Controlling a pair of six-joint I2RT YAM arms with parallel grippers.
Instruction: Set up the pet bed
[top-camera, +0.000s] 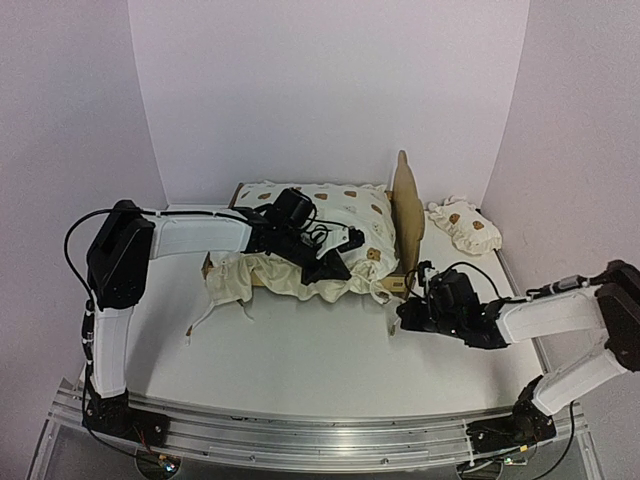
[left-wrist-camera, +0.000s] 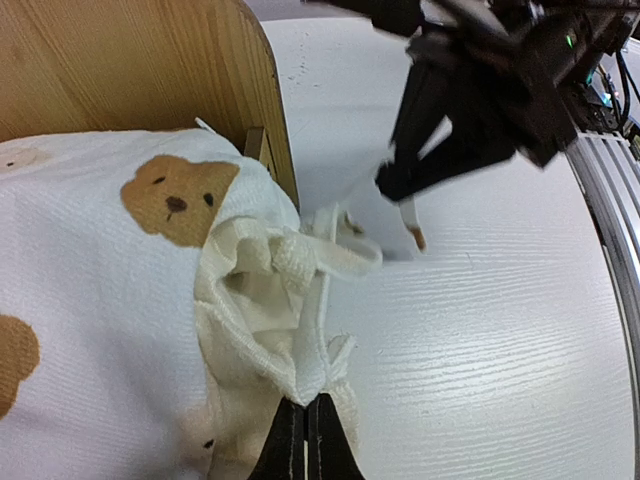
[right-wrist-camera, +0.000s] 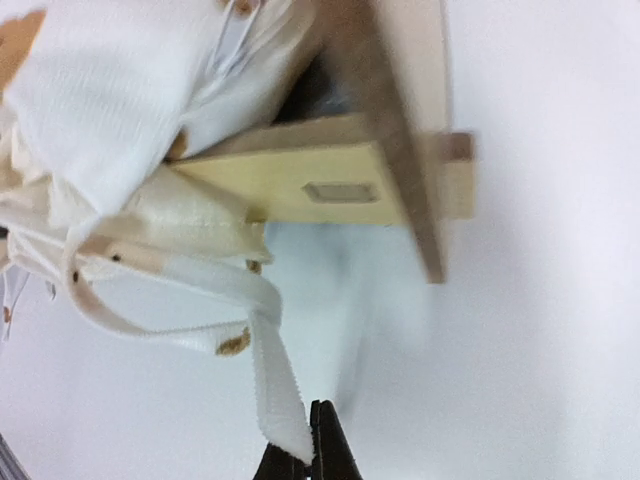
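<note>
Top view: pet bed (top-camera: 406, 205) mid-bench (top-camera: 300, 345), headboard at 3 o'clock, cushion (top-camera: 340, 210) draped inside.
Left wrist: left hand (left-wrist-camera: 306, 440) at 6 o'clock, clenched on cushion edge.
Right wrist: right hand (right-wrist-camera: 308, 455) at 6 o'clock, pinching tie string (right-wrist-camera: 275, 370).

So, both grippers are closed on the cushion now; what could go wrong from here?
1. The right gripper pinches only the tie string, partway along, so it may slip out under a pull.
2. The cushion hangs bunched over a corner of the pet bed; a hard pull might drag the bed across the table.
3. The left gripper holds a fold at that corner, so opposite pulls could lift the cushion out.
</note>
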